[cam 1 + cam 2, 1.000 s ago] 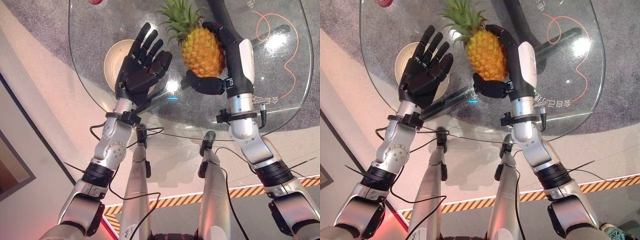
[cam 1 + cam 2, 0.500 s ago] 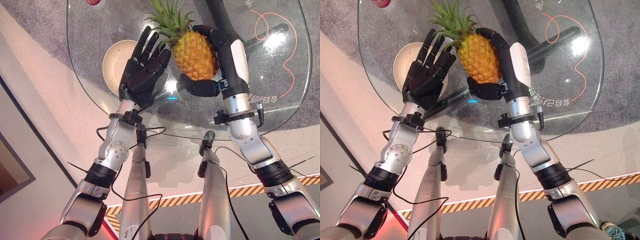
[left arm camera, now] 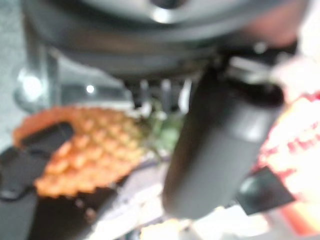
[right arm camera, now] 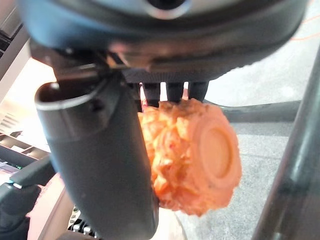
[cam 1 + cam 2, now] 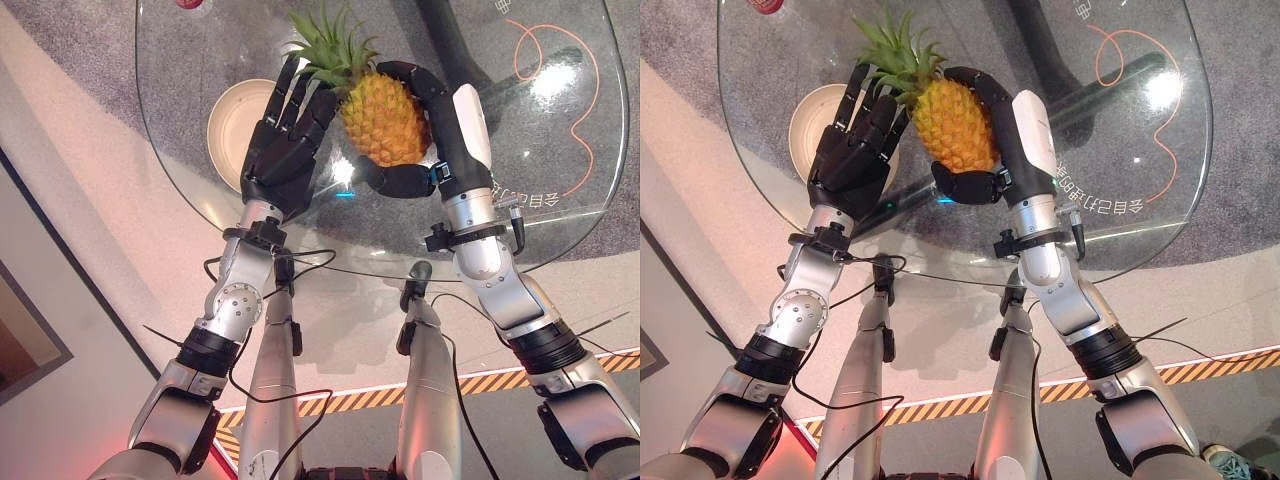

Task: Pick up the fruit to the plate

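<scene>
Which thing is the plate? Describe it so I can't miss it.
Start at the round glass table. On its left side, beside the open left hand, sits a cream dish: the plate. It is pale and empty, unlike the orange pineapple gripped by the right hand.

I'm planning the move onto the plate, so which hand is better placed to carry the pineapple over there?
The left hand, though the right hand's fingers and thumb are curled round the pineapple. The left hand is open beside the fruit, over the plate, so it is likely there to take the pineapple from the right hand.
</scene>
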You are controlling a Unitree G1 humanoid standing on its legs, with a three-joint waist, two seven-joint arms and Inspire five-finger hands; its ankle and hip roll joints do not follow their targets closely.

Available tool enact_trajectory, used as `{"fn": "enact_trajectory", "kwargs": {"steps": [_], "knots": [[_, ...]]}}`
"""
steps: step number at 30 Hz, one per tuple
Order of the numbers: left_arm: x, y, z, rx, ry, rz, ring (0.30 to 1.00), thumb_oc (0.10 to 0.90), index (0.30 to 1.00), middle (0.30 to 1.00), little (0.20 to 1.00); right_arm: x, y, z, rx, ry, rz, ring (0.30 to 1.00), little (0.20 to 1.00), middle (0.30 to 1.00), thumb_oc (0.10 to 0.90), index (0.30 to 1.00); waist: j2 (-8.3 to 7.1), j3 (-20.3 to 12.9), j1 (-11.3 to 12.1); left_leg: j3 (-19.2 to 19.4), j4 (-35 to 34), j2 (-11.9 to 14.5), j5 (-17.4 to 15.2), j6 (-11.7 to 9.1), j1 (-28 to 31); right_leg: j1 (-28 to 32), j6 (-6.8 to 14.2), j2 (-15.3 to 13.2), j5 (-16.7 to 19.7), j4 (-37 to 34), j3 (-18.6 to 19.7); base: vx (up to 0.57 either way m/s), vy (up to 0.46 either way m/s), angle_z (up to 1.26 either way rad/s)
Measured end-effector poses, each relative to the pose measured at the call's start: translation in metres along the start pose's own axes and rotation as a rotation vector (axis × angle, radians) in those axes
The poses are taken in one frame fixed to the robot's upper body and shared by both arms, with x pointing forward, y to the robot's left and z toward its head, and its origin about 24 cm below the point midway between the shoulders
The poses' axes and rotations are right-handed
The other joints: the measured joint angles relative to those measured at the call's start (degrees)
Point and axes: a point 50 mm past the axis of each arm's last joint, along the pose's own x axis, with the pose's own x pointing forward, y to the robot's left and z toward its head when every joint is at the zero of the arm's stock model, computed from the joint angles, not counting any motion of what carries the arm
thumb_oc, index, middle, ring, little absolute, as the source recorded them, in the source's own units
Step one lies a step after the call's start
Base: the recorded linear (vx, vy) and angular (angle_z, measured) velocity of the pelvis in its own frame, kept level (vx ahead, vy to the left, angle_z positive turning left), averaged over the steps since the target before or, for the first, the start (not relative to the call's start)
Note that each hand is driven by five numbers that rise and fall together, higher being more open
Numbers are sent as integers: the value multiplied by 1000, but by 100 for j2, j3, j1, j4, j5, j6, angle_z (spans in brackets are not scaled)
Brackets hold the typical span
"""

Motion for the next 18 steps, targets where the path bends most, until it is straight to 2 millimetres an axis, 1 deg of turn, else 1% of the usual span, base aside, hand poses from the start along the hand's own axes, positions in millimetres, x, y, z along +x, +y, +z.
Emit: {"fn": "enact_trajectory", "kwargs": {"steps": [18], "knots": [[0,0,2,-5,-10,7,900,800,900,900,900,5,1,4,-6,-9,33,300,200,300,100,300,0,0,-3,-1,0,-25,6,8,0,0,6,-24,1,5,-2,0,0,0]]}}
